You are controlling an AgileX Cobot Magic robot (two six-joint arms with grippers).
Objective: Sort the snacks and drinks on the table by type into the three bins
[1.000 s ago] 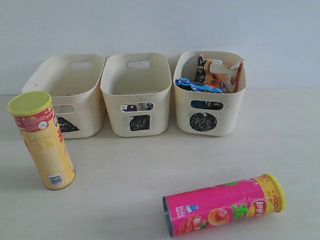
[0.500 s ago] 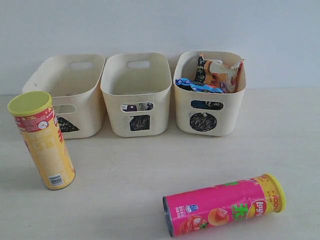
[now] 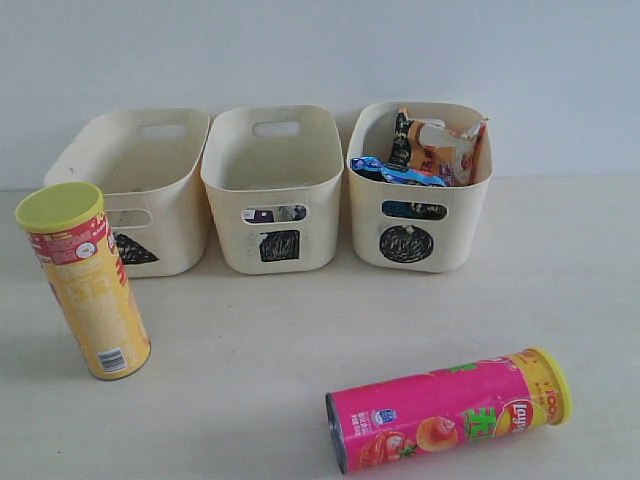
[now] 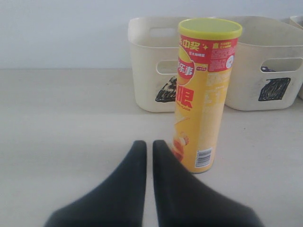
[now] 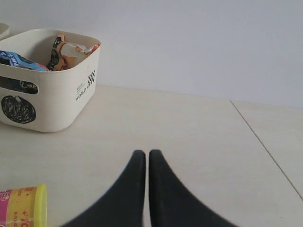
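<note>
Table [image 3: 260, 340] holds three bins [image 3: 230, 232], yellow tube [image 3: 92, 292], pink tube [image 3: 440, 415].

My fingers [image 4: 113, 198] are black. Yellow tube [image 3: 95, 300] — lime-green lid; pink tube [image 3: 440, 420] — yellow lid. Cream bins [image 3: 228, 230], black scribbles.

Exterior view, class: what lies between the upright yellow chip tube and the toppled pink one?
Bare beige table only, from yellow chip tube to pink chip tube, in exterior view.

Three bins [image 3: 232, 225] rowed behind, upright tube [image 3: 90, 290] front-left, fallen tube [image 3: 440, 420] front-right
</note>
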